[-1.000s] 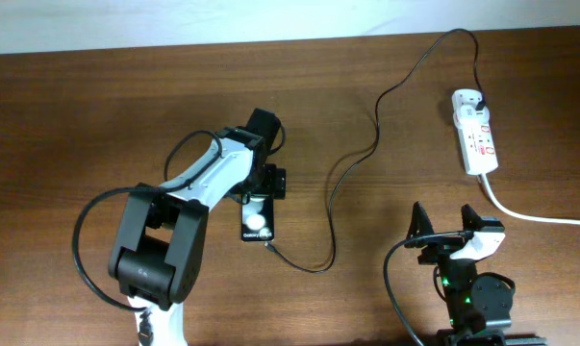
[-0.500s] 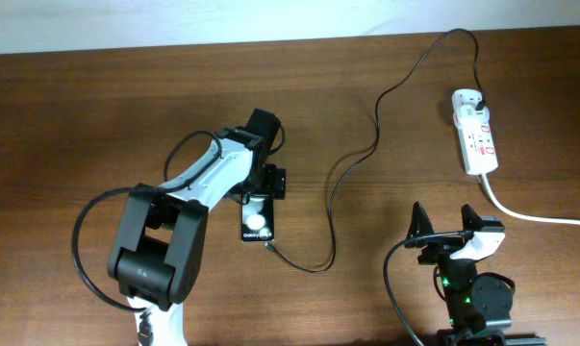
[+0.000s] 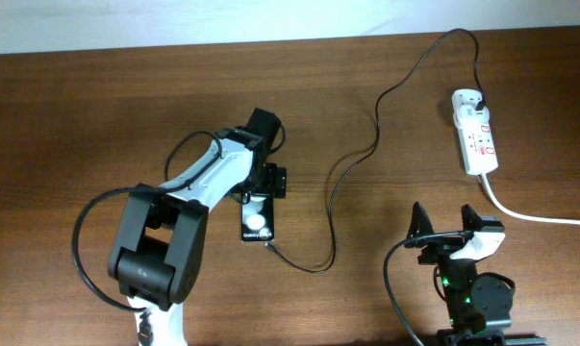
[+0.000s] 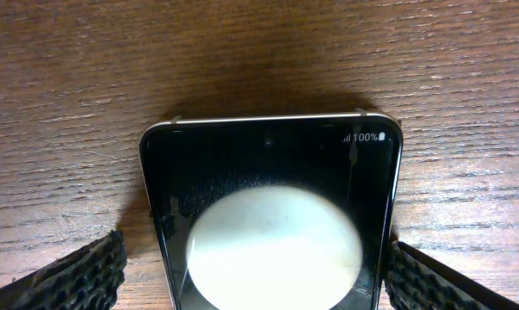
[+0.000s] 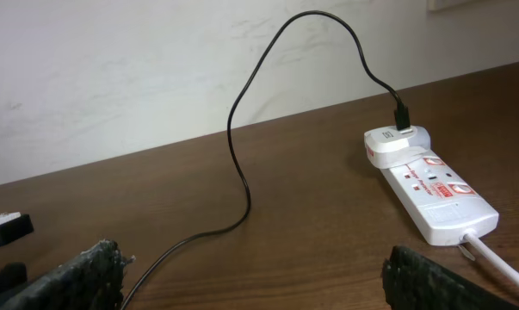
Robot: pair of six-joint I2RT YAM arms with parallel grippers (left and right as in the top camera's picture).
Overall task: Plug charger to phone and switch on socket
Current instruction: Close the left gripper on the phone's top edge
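The phone lies flat on the wooden table, its glossy face showing white reflections. In the left wrist view the phone sits between my left gripper's fingers, with a gap on its left side and the right finger at its edge. From overhead the left gripper is over the phone's far end. The charger runs from the socket to a tip lying by the phone's near end. My right gripper is open and empty, facing the charger and the socket.
A thick white cord leaves the socket's near end toward the right edge and also shows in the right wrist view. A white wall stands behind the table's far edge.
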